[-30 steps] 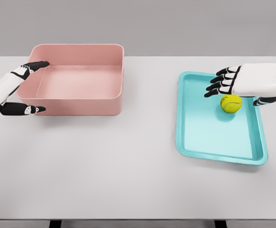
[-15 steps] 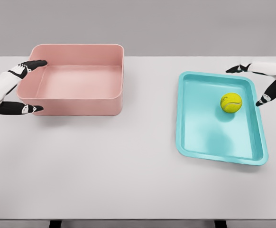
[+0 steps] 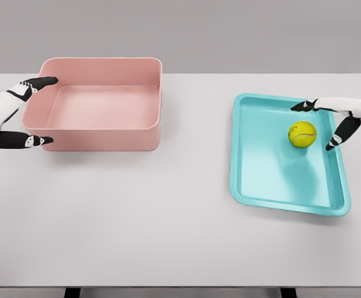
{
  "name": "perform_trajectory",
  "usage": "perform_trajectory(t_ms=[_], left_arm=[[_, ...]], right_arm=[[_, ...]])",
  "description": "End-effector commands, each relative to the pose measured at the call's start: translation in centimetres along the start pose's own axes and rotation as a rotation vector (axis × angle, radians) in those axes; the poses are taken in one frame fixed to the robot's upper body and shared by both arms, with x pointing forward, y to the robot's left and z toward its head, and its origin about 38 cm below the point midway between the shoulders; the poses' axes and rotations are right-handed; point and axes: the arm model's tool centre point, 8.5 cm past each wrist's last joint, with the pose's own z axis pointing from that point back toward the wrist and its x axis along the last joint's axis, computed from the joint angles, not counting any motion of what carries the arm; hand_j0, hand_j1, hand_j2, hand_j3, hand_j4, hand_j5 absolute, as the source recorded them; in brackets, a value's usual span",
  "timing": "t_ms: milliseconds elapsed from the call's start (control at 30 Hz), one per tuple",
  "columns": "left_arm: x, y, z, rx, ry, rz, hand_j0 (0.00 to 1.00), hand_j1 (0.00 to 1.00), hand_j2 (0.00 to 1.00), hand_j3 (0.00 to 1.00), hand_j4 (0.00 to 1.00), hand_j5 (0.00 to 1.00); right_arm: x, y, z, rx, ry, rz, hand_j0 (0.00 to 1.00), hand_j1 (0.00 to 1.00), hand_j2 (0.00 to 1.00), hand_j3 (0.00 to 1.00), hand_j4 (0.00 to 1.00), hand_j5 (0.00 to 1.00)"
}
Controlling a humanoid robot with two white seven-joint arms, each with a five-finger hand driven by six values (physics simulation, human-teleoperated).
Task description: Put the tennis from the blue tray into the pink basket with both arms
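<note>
Head view: a pale grey surface [image 3: 168, 230] carries a pink basket [image 3: 97, 130] at the upper left and a blue tray [image 3: 273, 180] at the right, the two well apart. The basket is a shallow rectangular bin with rounded corners, and nothing lies inside it. The tray is turned slightly askew to the surface's edge, its raised rim running all the way round. A yellow tennis ball [image 3: 302, 134] rests on the tray floor in the far right part, near the tray's right rim and casting a small shadow beneath it. The right hand [image 3: 342, 115] comes in from the right edge, its fingers spread and holding nothing; one dark fingertip reaches over the tray's far rim above the ball, and another points down just to the right of the ball, close to it but apart from it. The left hand [image 3: 10, 115] comes in from the left edge beside the basket's left wall, also released and empty; one finger lies at the basket's far left corner, and the thumb sits at its near left corner, the basket wall between them.
</note>
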Motion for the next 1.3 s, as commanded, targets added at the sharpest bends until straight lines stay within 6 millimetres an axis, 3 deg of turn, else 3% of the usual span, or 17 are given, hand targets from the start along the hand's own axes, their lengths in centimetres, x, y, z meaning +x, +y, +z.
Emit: perform_trajectory(t_ms=[0,233,400,567,667,767,933,1067,1167,1267], left_arm=[[0.0,0.1,0.0,0.003,-0.001,0.003,1.0,1.0,1.0,1.0,1.0,1.0],[0.3,0.4,0.3,0.009,-0.004,0.011,1.0,1.0,1.0,1.0,1.0,1.0],[1.2,3.5,1.3,0.053,-0.029,0.11,1.0,1.0,1.0,1.0,1.0,1.0],[1.5,2.3,4.3,-0.036,0.031,0.293,1.0,1.0,1.0,1.0,1.0,1.0],[2.0,2.5,4.2,-0.026,0.021,0.34,1.0,1.0,1.0,1.0,1.0,1.0],[1.9,2.4,4.5,-0.041,0.038,0.379,1.0,1.0,1.0,1.0,1.0,1.0],[2.7,-0.2,4.5,-0.104,0.031,0.43,1.0,1.0,1.0,1.0,1.0,1.0],[2.9,-1.6,4.8,-0.138,0.038,0.459,1.0,1.0,1.0,1.0,1.0,1.0],[2.8,-2.7,5.2,-0.156,0.049,0.481,1.0,1.0,1.0,1.0,1.0,1.0],[2.7,-4.3,6.3,-0.179,0.078,0.517,1.0,1.0,1.0,1.0,1.0,1.0]], right_arm=[[0.1,0.0,-0.5,0.004,0.012,0.023,1.0,1.0,1.0,1.0,1.0,1.0],[0.3,0.4,-2.0,0.023,0.017,0.032,1.0,1.0,1.0,1.0,1.0,1.0],[-0.2,0.9,-2.7,0.036,0.024,0.027,1.0,1.0,1.0,1.0,1.0,1.0],[-0.1,1.0,-2.8,0.041,0.022,0.029,1.0,1.0,1.0,1.0,1.0,1.0],[-0.2,1.1,-2.9,0.044,0.031,0.039,0.99,0.99,0.99,0.99,0.99,0.99],[0.0,1.1,-3.4,0.046,0.026,0.034,0.88,0.88,0.88,0.88,0.88,0.88],[0.2,1.2,-3.5,0.047,0.022,0.036,0.65,0.65,0.65,0.65,0.65,0.65],[0.4,1.2,-3.7,0.048,0.016,0.037,0.55,0.55,0.55,0.55,0.55,0.55],[0.7,1.2,-4.0,0.05,0.007,0.039,0.41,0.41,0.41,0.41,0.41,0.41],[0.9,1.2,-3.9,0.049,-0.006,0.047,0.39,0.39,0.39,0.39,0.39,0.39]])
